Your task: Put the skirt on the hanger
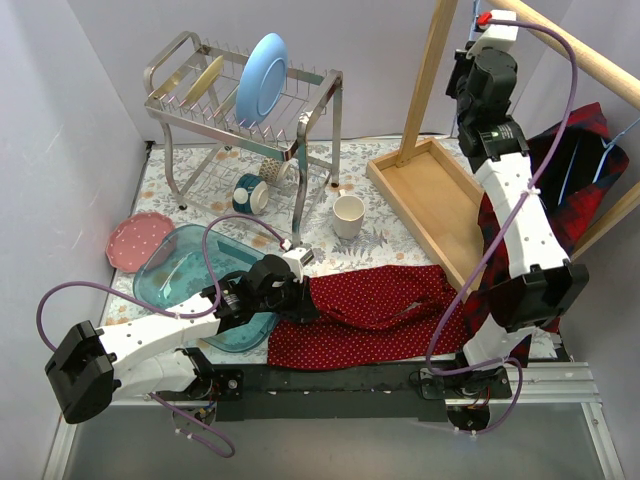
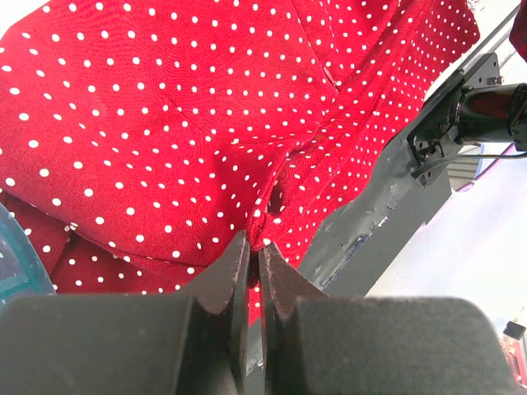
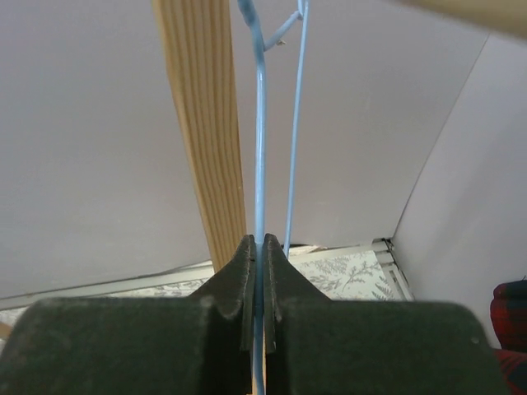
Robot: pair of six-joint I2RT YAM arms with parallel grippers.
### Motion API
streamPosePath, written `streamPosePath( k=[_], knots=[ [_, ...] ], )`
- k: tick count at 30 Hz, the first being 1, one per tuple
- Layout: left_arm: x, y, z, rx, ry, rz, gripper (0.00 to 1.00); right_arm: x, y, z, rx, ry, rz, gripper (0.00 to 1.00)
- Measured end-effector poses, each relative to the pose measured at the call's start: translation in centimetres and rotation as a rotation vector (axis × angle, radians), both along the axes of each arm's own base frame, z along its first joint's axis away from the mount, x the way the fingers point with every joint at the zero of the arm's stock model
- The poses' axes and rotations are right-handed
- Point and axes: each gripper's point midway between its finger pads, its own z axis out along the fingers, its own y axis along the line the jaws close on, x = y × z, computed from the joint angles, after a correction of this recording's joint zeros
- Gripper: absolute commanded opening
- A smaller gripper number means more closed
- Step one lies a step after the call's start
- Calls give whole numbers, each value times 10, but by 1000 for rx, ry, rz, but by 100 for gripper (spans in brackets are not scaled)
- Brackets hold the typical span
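Note:
The skirt [image 1: 390,305], bright red with small white dots, lies spread along the table's near edge. My left gripper [image 1: 298,302] sits at its left end. In the left wrist view the gripper [image 2: 255,245] is shut on a pinched fold of the skirt [image 2: 165,123]. My right arm reaches high up at the back right, its gripper [image 1: 478,22] beside the wooden rail. In the right wrist view that gripper [image 3: 257,240] is shut on a thin blue wire of the hanger [image 3: 260,148], which runs straight up between the fingers, next to a wooden post [image 3: 202,123].
A wooden rack post [image 1: 425,80] stands in a wooden tray [image 1: 430,190]. A plaid shirt [image 1: 590,170] hangs at the right. Behind are a dish rack [image 1: 320,90] with a blue plate [image 1: 262,78], a white cup [image 1: 348,215], a pink plate [image 1: 138,240] and a teal dish [image 1: 190,270].

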Motion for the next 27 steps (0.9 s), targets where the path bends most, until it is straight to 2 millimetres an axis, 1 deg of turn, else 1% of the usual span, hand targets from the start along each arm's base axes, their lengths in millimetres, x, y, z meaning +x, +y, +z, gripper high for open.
streamPosePath(
  k=[2,6,8,11,13,15,17,19,20,21,24,27],
  knots=[
    [0,0,0,-1,1,-1,0,-9,0,13,0,-24,15,1],
    [0,0,1,-2,0,-1,0,-36,3,44,8,-87,66,1],
    [0,0,2,-5,-2,-1,0,-47,4,49,9,-98,89,1],
    [0,0,4,-11,-7,-2,0,-60,7,48,7,-98,125,1],
    [0,0,6,-16,-12,-1,0,-68,12,40,3,-81,159,1],
    [0,0,7,-19,-17,1,0,-77,15,26,-4,-51,189,1],
    [1,0,8,-20,-23,2,0,-88,18,8,-11,-12,221,1],
    [2,0,9,-21,-27,3,0,-102,20,-11,-19,29,251,1],
    [3,0,10,-21,-31,4,0,-109,20,-17,-21,41,263,1],
    [3,0,11,-21,-33,5,0,-119,21,-26,-24,60,282,1],
    [6,-2,16,-27,-47,10,0,-145,25,-38,-46,81,342,1],
    [11,-5,22,-36,-64,15,0,-176,34,-42,-80,77,443,1]
  ],
)
